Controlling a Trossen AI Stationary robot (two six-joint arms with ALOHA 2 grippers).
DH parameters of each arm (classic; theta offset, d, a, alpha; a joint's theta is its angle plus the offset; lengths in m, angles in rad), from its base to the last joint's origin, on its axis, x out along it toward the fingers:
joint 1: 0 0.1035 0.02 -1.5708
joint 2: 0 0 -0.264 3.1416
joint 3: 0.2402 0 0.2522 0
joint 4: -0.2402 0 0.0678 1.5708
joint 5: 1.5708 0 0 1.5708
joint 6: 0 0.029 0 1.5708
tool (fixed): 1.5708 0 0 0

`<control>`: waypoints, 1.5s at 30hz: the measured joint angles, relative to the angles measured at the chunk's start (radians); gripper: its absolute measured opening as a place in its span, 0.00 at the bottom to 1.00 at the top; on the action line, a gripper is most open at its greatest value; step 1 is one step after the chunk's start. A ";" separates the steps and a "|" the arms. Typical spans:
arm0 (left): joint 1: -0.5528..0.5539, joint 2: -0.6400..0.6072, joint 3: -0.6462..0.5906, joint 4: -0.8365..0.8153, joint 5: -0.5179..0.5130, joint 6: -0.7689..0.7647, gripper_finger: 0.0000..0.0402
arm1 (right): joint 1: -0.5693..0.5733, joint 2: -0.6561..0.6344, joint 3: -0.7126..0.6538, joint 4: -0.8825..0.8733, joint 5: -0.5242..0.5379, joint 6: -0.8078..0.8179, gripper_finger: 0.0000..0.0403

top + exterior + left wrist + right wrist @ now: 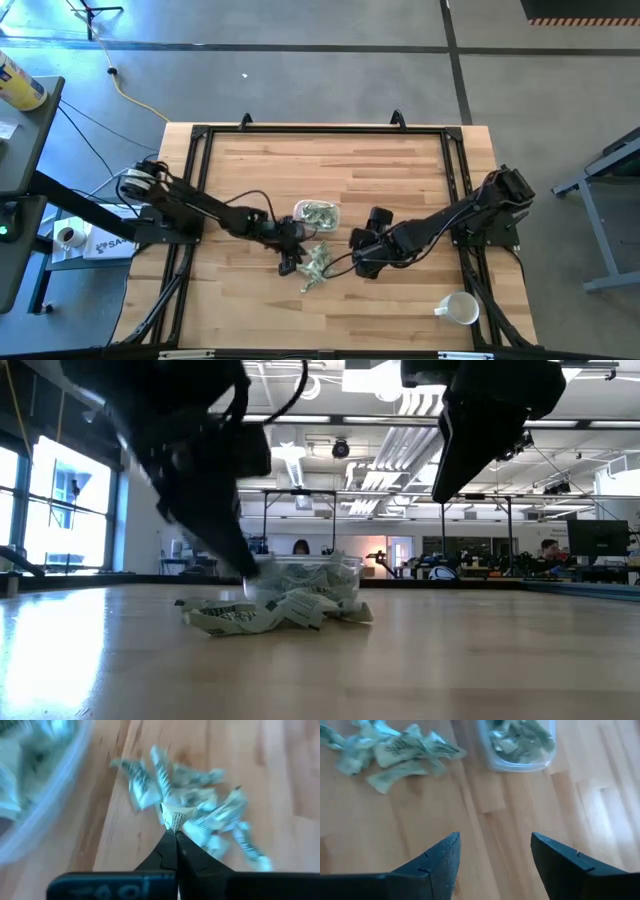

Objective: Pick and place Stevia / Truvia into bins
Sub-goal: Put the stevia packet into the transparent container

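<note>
Fingers (170,851) of your left gripper (172,834) are pressing together, pinching the edge of one packet (176,815) at the near edge of the pile (318,266). You are seeing this best in the left wrist view, where the dark tips are meeting on a folded white and green corner. Your left gripper is sitting just beside the bin (317,214), on the side toward the table's front edge, with the pile touching it.

Your right gripper (495,852) is hanging with its fingers (441,860) spread wide, gripping nothing. It is waiting near the bin, off toward the mug (459,308) side, and above bare table (400,170).

You are looking at a clear bin that is already holding several packets; the right wrist view is showing them lying crumpled inside its walls (520,766). The loose pile is lying just beside the bin on the wood, not in it, and in the low view (275,612) it is spreading out in front of the bin's clear wall (345,572).

The mug is standing well apart from the bin, near the table's front right corner. A person (300,548) is showing far behind the bin in the low view, and another (552,550) is sitting off at the room's right.
</note>
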 joint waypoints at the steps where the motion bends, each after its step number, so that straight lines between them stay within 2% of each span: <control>1: 0.010 -0.022 0.018 -0.043 0.003 0.013 0.07 | -0.009 -0.005 0.000 -0.012 0.010 -0.014 0.57; 4: 0.046 -0.072 0.079 -0.140 -0.006 0.089 0.10 | -0.046 -0.034 0.000 -0.059 0.042 -0.055 0.55; 7: 0.096 -0.103 0.133 -0.162 -0.017 0.198 0.07 | -0.095 -0.059 -0.013 -0.098 0.047 -0.098 0.53; 10: 0.173 -0.094 0.140 -0.175 -0.049 0.299 0.05 | -0.157 -0.069 -0.070 -0.100 -0.023 -0.113 0.51; 13: 0.270 -0.045 0.141 -0.177 -0.049 0.317 0.07 | -0.197 -0.068 -0.133 -0.069 -0.093 -0.145 0.51; 16: 0.337 -0.004 0.139 -0.182 0.013 0.301 0.19 | -0.195 -0.068 -0.168 0.033 -0.132 -0.212 0.51; 21: 0.370 0.006 0.141 -0.180 0.165 0.243 0.42 | -0.196 -0.068 -0.208 0.260 -0.211 -0.281 0.51; 24: 0.348 -0.030 0.140 -0.219 0.205 0.144 0.51 | -0.211 -0.068 -0.226 0.382 -0.235 -0.311 0.51; 26: 0.315 -0.075 0.140 -0.268 0.196 0.102 0.55 | -0.220 -0.063 -0.236 0.496 -0.292 -0.367 0.52; 29: 0.240 -0.155 0.140 -0.358 0.094 0.096 0.57 | -0.222 -0.035 -0.239 0.618 -0.367 -0.468 0.52; 36: 0.076 -0.290 0.140 -0.571 -0.118 0.026 0.51 | -0.202 0.070 -0.241 0.764 -0.482 -0.532 0.51; 41: -0.017 -0.310 0.140 -0.646 -0.203 -0.078 0.45 | -0.194 0.157 -0.199 0.778 -0.479 -0.467 0.46; 45: -0.082 -0.310 0.139 -0.660 -0.230 -0.127 0.42 | -0.195 0.218 -0.162 0.773 -0.446 -0.446 0.40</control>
